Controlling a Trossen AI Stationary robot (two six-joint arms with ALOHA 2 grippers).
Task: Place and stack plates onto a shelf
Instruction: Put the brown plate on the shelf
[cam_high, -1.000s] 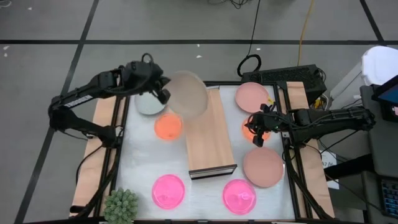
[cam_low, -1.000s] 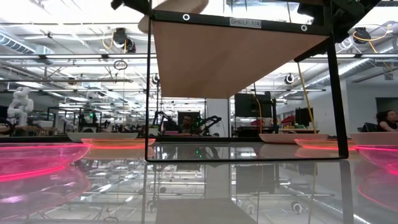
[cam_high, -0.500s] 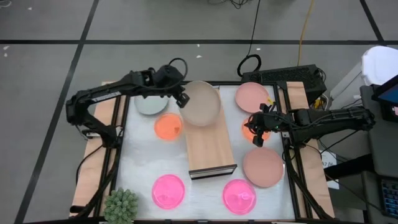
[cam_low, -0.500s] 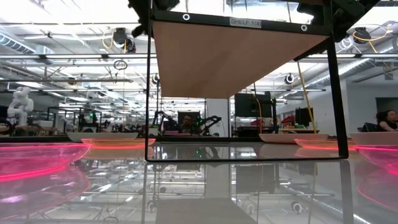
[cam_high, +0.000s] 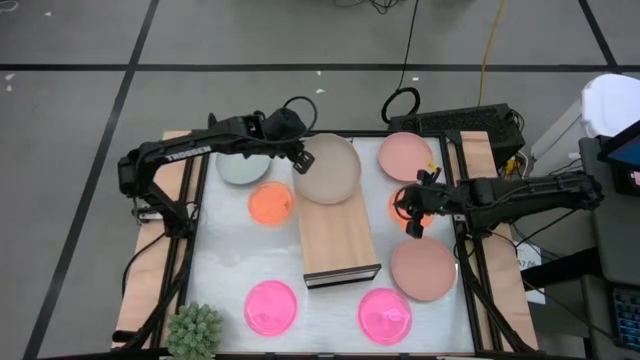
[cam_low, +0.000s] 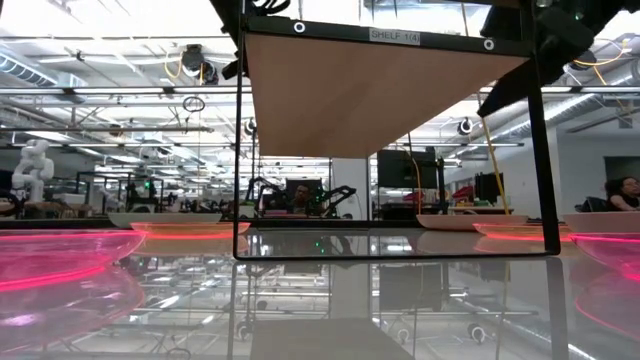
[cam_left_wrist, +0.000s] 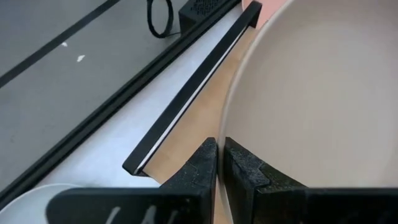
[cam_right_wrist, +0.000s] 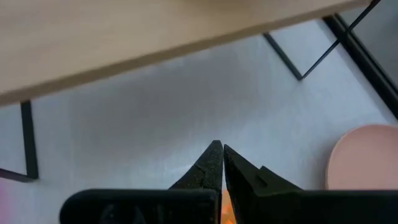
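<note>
Beige plate was held over the far end of the light-wood shelf, overhanging its edge. The left gripper had its jaws pinched nearly together on that plate's rim. The right gripper, jaws fully closed and holding nothing, hung over a small orange plate on the white desk, beside the shelf.
</note>
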